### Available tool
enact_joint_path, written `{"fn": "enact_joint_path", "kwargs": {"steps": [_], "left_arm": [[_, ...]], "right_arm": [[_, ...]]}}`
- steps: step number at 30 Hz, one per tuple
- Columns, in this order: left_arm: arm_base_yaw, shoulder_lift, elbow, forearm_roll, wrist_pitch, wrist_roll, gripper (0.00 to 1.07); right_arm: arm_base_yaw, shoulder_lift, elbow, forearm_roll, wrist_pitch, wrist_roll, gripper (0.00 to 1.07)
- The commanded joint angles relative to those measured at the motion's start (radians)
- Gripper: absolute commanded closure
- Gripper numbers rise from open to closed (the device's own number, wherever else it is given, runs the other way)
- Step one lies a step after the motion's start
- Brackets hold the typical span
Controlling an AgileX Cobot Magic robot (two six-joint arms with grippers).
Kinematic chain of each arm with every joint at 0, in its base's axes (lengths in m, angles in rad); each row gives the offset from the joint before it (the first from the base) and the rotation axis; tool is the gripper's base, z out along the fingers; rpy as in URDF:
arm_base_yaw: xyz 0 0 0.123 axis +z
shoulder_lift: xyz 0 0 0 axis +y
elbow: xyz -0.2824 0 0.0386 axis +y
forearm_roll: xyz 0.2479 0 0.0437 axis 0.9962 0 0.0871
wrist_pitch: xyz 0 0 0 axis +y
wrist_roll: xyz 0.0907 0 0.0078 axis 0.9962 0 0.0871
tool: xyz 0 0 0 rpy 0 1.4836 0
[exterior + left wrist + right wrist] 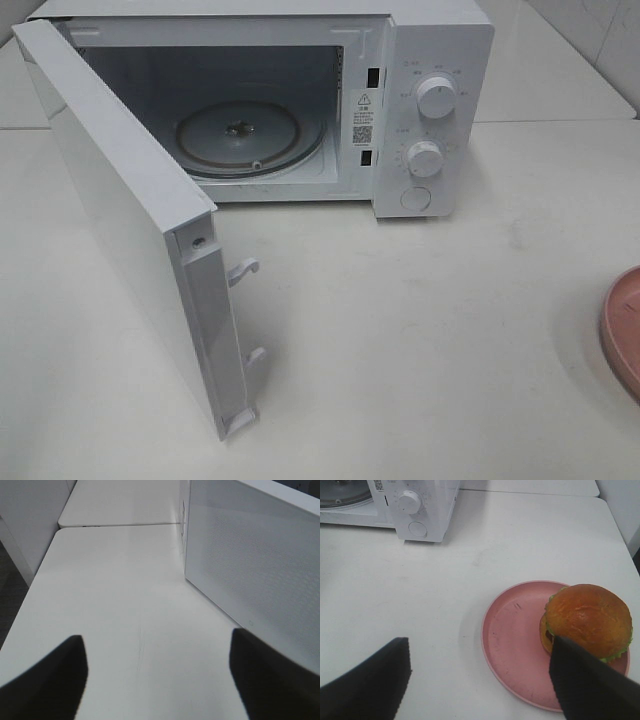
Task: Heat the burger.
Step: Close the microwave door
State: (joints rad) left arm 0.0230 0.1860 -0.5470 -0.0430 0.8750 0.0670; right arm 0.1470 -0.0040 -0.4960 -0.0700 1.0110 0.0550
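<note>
pink plate (507, 645) carries the burger (587, 620) — right claw (480, 680) spread, empty; left claw (157, 675) parted, empty.

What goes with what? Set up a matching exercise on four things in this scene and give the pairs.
Things:
1. burger
2. microwave door
3. glass turntable
4. right gripper

States or places:
A. swung wide open
B. on the pink plate
C. jaws apart, holding nothing
D. bare, inside the microwave

Pairs: 1-B, 2-A, 3-D, 4-C
</note>
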Motion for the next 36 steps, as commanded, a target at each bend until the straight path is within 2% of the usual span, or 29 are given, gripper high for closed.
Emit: {"fn": "enact_joint_path", "kwargs": {"steps": [1, 2, 3, 4, 5, 6, 7, 9, 12, 15, 16, 18, 19, 20, 22, 23, 24, 28, 31, 33, 36], "left_arm": [[0.001, 0.049, -0.006, -0.009, -0.062, -0.002, 0.67], [0.001, 0.049, -0.006, -0.009, -0.062, -0.002, 0.67], [0.001, 0.083, -0.005, -0.015, -0.063, -0.002, 0.80], [0.001, 0.101, -0.003, -0.020, -0.072, -0.002, 0.86], [0.001, 0.101, -0.003, -0.020, -0.072, -0.002, 0.86], [0.001, 0.137, 0.002, -0.027, -0.107, -0.002, 0.94], [0.001, 0.137, 0.002, -0.027, -0.107, -0.002, 0.94], [0.001, 0.194, 0.004, -0.027, -0.159, -0.002, 1.07], [0.001, 0.232, 0.011, -0.027, -0.212, 0.000, 1.07], [0.001, 0.280, 0.037, -0.027, -0.326, 0.000, 1.07], [0.001, 0.309, 0.058, -0.027, -0.420, 0.002, 1.07], [0.001, 0.322, 0.069, -0.027, -0.462, 0.002, 1.07], [0.001, 0.354, 0.106, -0.027, -0.579, 0.002, 1.07], [0.001, 0.354, 0.106, -0.027, -0.579, 0.002, 1.07], [0.001, 0.403, 0.166, -0.027, -0.759, 0.002, 1.07], [0.001, 0.403, 0.166, -0.027, -0.759, 0.002, 1.07], [0.001, 0.443, 0.209, -0.026, -0.885, 0.002, 1.07], [0.001, 0.511, 0.256, -0.013, -1.026, 0.002, 1.07], [0.001, 0.623, 0.291, 0.023, -1.178, -0.001, 1.07], [0.001, 0.654, 0.293, 0.036, -1.212, -0.002, 1.07], [0.001, 0.772, 0.293, 0.127, -1.321, -0.029, 1.07]], "right_arm": [[-0.007, -0.029, 0.000, -0.002, -0.013, -0.006, 0.31], [-0.007, -0.029, 0.000, -0.002, -0.013, -0.006, 0.31], [-0.007, -0.029, 0.000, -0.002, -0.013, -0.006, 0.31], [-0.007, -0.029, 0.000, -0.002, -0.013, -0.006, 0.31], [-0.007, -0.029, 0.000, -0.002, -0.013, -0.006, 0.31], [-0.007, -0.029, 0.000, -0.002, -0.013, -0.006, 0.31], [-0.007, -0.029, 0.000, -0.002, -0.013, -0.006, 0.31], [-0.007, -0.029, 0.000, -0.002, -0.013, -0.006, 0.31], [-0.007, -0.029, 0.000, -0.002, -0.013, -0.006, 0.31], [-0.007, -0.029, 0.000, -0.002, -0.013, -0.006, 0.31], [-0.007, -0.029, 0.000, -0.002, -0.013, -0.006, 0.31], [-0.007, -0.029, 0.000, -0.002, -0.013, -0.006, 0.31], [-0.007, -0.029, 0.000, -0.002, -0.013, -0.006, 0.31], [-0.007, -0.029, 0.000, -0.002, -0.013, -0.006, 0.31], [-0.007, -0.029, 0.000, -0.002, -0.013, -0.006, 0.31], [-0.007, -0.029, 0.000, -0.002, -0.013, -0.006, 0.31], [-0.007, -0.029, 0.000, -0.002, -0.013, -0.006, 0.31], [-0.007, -0.029, 0.000, -0.002, -0.013, -0.006, 0.31], [-0.007, -0.029, 0.000, -0.002, -0.013, -0.006, 0.31], [-0.007, -0.029, 0.000, -0.002, -0.013, -0.006, 0.31], [-0.007, -0.029, 0.000, -0.002, -0.013, -0.006, 0.31]]}}
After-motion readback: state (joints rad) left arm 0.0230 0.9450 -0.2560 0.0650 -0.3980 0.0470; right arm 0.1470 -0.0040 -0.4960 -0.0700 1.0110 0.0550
